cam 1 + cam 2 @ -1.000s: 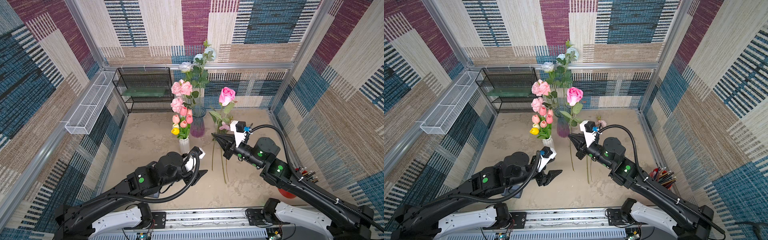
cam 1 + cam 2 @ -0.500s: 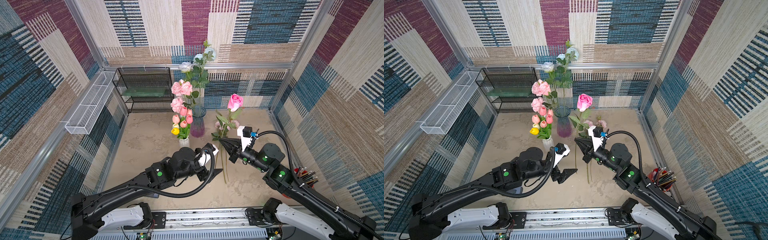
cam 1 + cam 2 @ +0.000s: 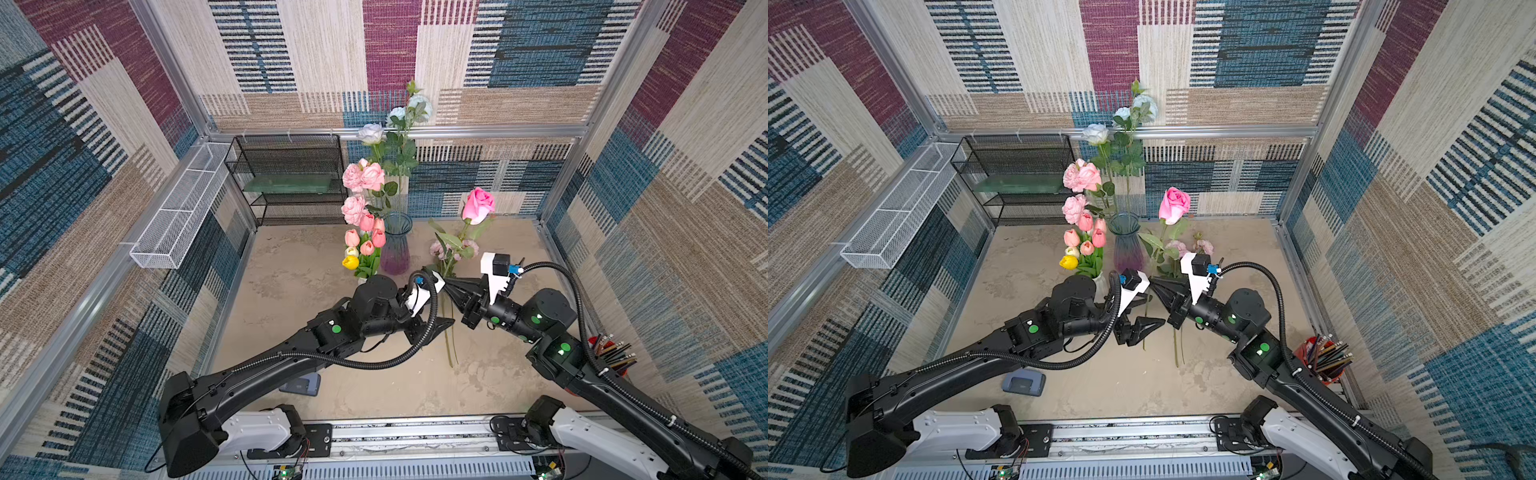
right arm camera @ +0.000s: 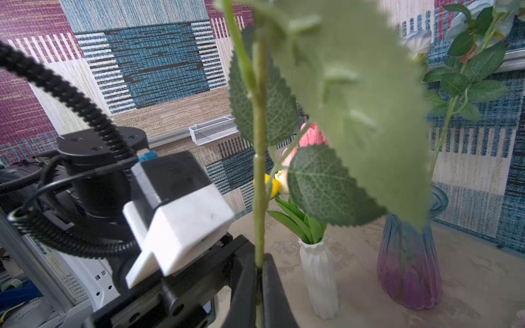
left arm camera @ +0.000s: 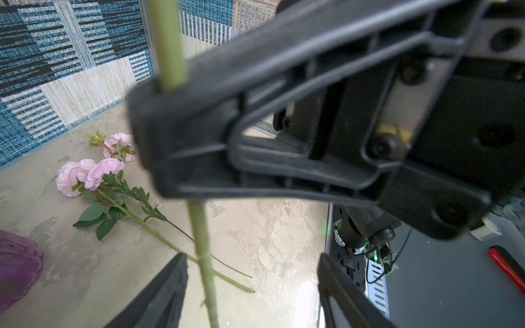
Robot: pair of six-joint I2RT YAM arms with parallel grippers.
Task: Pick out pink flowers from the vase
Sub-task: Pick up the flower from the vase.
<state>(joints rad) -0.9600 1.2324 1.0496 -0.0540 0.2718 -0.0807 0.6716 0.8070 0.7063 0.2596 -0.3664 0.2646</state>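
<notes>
One rose (image 3: 478, 205): prob. light, top-heavy; stem (image 5: 203, 250) slim, stiffish; grip mid-stem, below leaves. R claw (image 4: 257, 267) clamped on stem; L claw (image 5: 251, 257) wide, straddling it.

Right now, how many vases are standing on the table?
2. A tall blue-purple glass vase stands near the back centre; a small white vase stands just beside it, largely hidden behind the left arm in both top views.
</notes>
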